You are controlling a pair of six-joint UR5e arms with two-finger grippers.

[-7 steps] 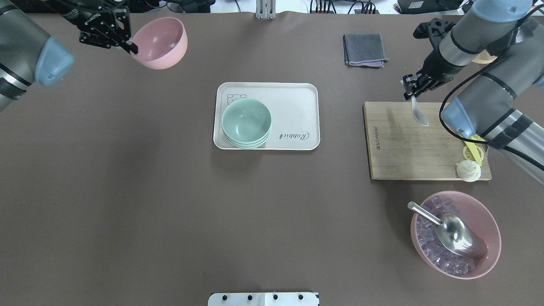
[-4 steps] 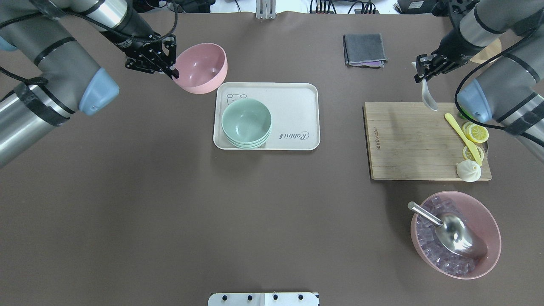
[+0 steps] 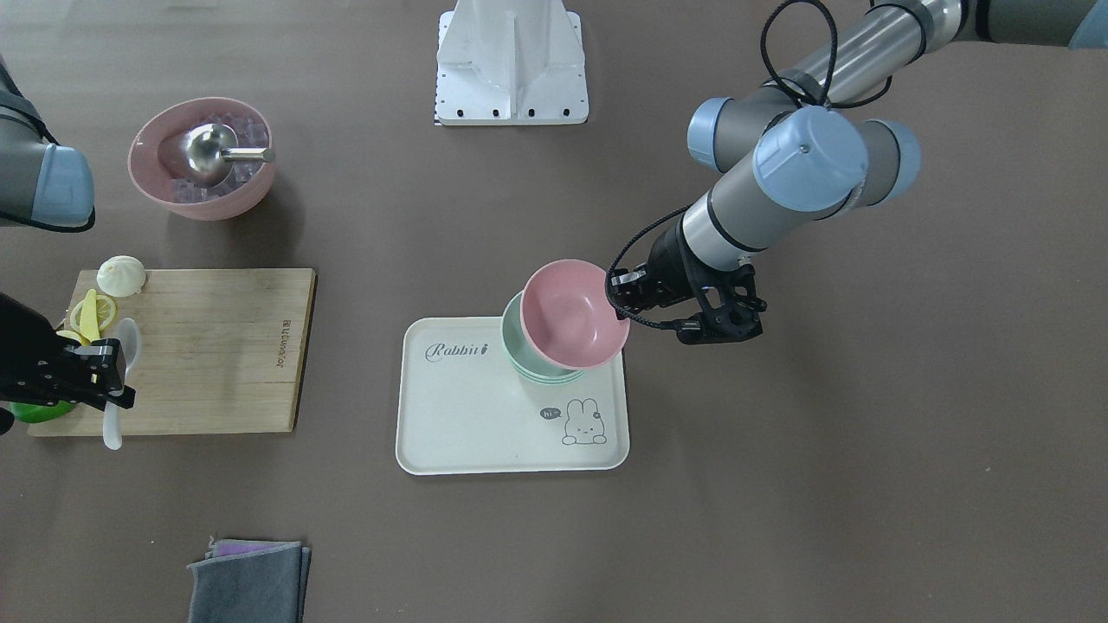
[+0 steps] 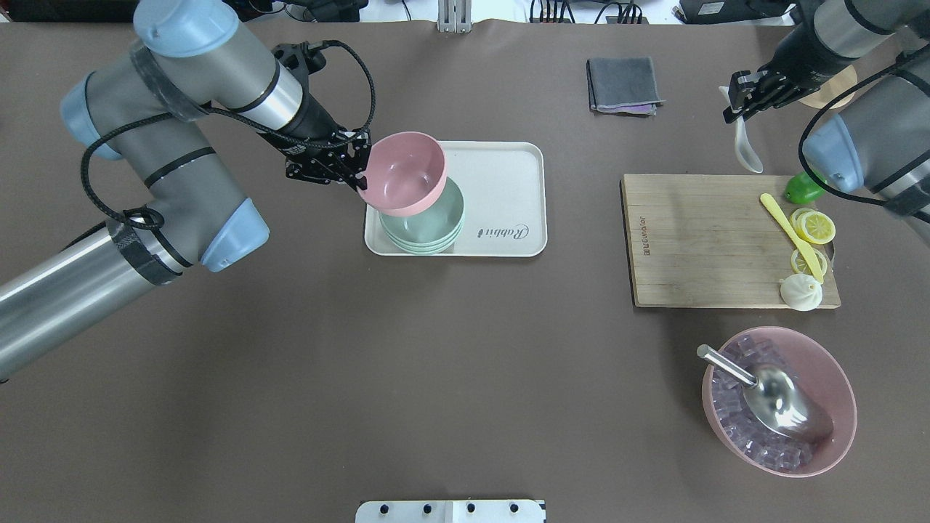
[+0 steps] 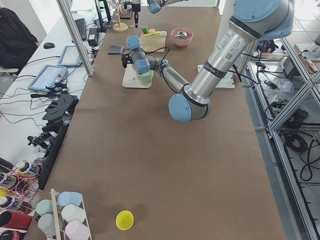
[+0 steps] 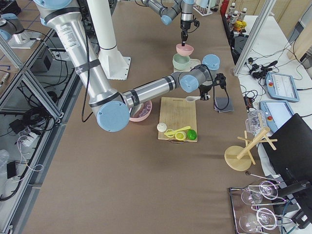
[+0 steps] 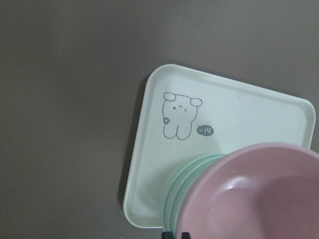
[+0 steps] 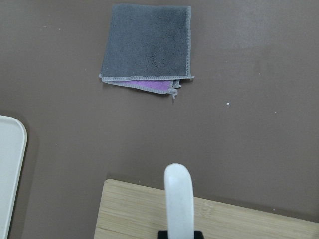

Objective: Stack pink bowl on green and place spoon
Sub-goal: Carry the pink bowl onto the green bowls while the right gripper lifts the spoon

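Observation:
A pink bowl [image 4: 403,171] hangs by its rim from my left gripper [image 4: 360,174], which is shut on it. The bowl is tilted, just above the stack of green bowls [image 4: 429,225] on the white tray [image 4: 501,189]. In the front-facing view the pink bowl [image 3: 571,316] covers most of the green stack [image 3: 511,333]. In the left wrist view the pink bowl [image 7: 259,199] overlaps the green rims [image 7: 184,194]. My right gripper [image 4: 737,102] is shut on a white spoon [image 4: 747,149] and holds it above the far edge of the board. The spoon also shows in the right wrist view [image 8: 179,199].
A wooden cutting board [image 4: 697,240] at the right carries lemon slices, a yellow knife, a bun and a lime. A second pink bowl [image 4: 777,399] with ice and a metal scoop stands at the near right. A folded grey cloth [image 4: 623,83] lies at the back.
My left arm has carried the pink bowl from the far left to just over the green stack. My right gripper has moved the spoon up and away toward the far right.

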